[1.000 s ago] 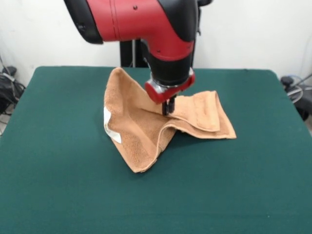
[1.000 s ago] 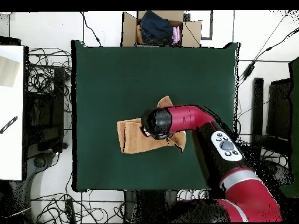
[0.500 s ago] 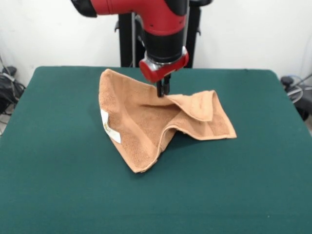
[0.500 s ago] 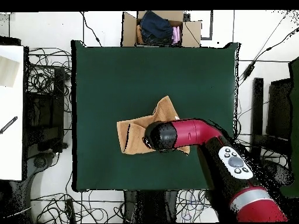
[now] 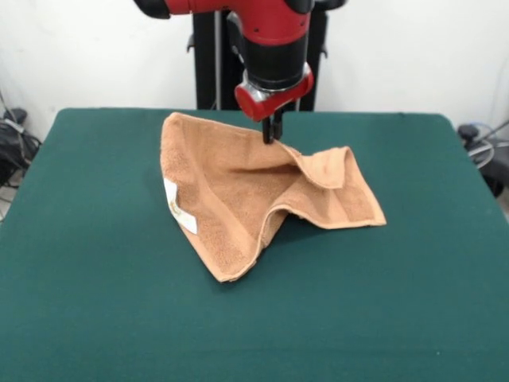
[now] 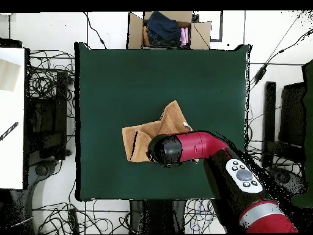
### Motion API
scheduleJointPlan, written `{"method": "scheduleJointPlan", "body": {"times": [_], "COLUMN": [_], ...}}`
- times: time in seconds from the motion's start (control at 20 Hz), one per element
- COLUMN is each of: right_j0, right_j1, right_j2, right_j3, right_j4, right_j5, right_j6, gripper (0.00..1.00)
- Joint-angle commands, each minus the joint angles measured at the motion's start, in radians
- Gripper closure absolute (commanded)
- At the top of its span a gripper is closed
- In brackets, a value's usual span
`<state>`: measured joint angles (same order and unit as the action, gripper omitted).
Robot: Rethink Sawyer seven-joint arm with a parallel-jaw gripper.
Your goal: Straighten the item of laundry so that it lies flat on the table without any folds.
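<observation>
While the green table (image 5: 95,318) spreads wide around it, the tan towel (image 5: 231,207) sits near the middle, rumpled and partly raised off the cloth. At its left side a white label (image 5: 181,210) hangs along one edge, and just above that the fabric rises in a steep sheet to a rounded corner. Below the label the towel runs down to a point nearest the camera, with a woven band showing along that edge. Toward the centre, the fingers (image 5: 270,132) of the red and black arm (image 5: 274,40) come down from above, drawn narrow and pinching a fold of the towel at its upper edge, so the cloth tents up to them. To the right, a doubled-over flap lies on a flatter part that rests on the table and ends in a corner. From overhead, the arm covers much of the towel, and a cardboard box (image 6: 168,29) of clothes stands beyond the table's far edge.
</observation>
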<state>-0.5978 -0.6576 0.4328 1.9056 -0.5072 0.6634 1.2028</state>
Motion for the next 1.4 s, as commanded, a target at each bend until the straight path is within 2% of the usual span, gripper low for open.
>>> {"method": "scheduleJointPlan", "body": {"times": [0.05,0.55,0.95,1.4], "right_j0": [0.017,0.026,0.036,0.065], "right_j1": [0.029,0.015,-0.049,-0.105], "right_j2": [-0.002,-0.07,-0.097,-0.196], "right_j3": [0.06,0.132,0.211,0.32], "right_j4": [0.0,-0.017,0.01,0.016], "right_j5": [-0.083,-0.186,-0.231,-0.352], "right_j6": [0.129,0.204,0.228,0.29], "gripper": [1.0,1.0,1.0,1.0]}}
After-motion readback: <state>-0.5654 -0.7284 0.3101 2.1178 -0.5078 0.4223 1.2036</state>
